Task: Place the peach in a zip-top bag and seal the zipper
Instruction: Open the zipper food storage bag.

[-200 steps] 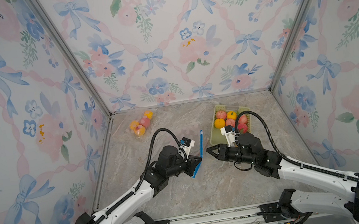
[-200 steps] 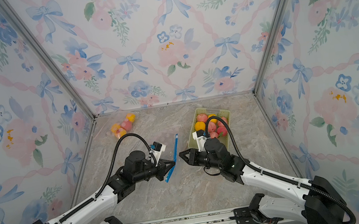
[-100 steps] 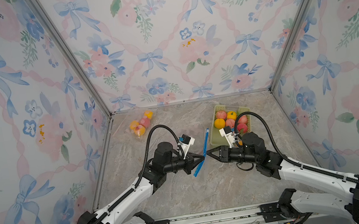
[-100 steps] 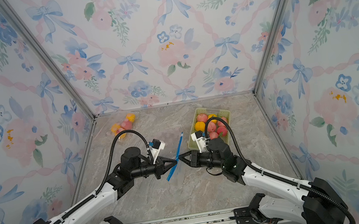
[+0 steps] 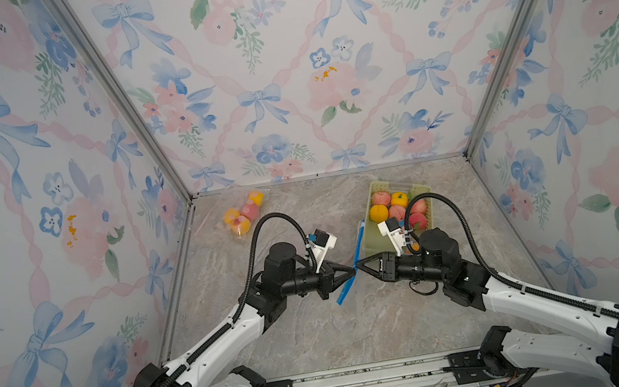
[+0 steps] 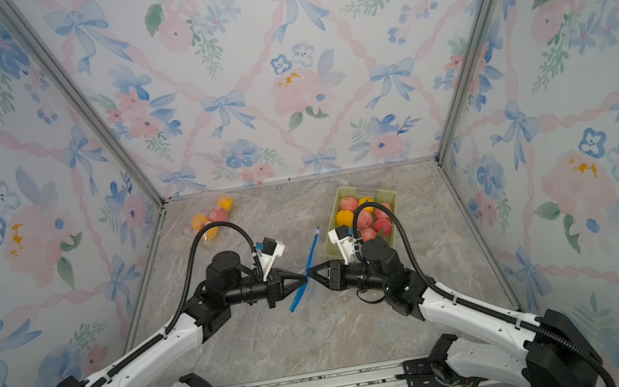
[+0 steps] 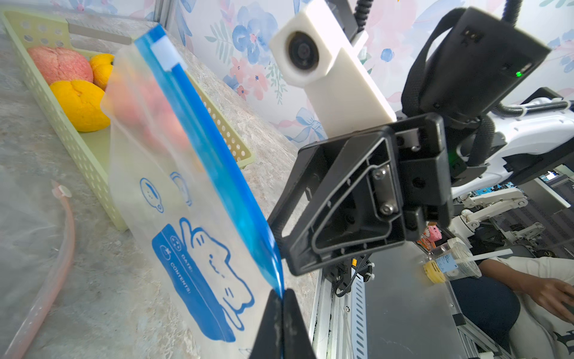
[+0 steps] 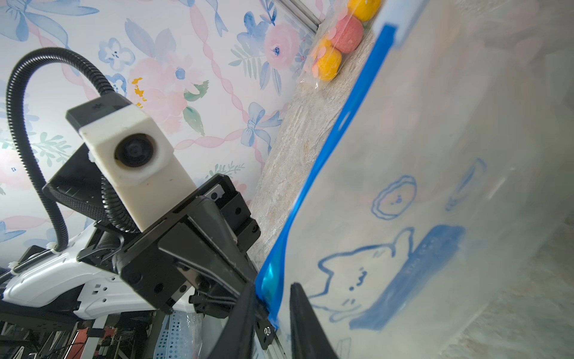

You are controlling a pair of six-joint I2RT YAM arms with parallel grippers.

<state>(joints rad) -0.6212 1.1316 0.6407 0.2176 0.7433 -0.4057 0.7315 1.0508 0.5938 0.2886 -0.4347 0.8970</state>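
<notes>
A clear zip-top bag with a blue zipper strip and blue cartoon print stands on edge mid-table, empty. Its white slider sits at the far end of the strip. My left gripper is shut on the strip's middle. My right gripper faces it tip to tip, its jaws slightly apart astride the same blue edge of the bag. Several peaches lie among oranges in the green basket behind the right arm.
A sealed clear bag of fruit lies in the back left corner. Another flat clear bag with a pink zipper lies on the marble left of the basket. Floral walls enclose three sides.
Both grippers came together at the zipper strip. The left one carried the bag toward the basket; the right one reached in and its jaws narrowed around the blue edge.
</notes>
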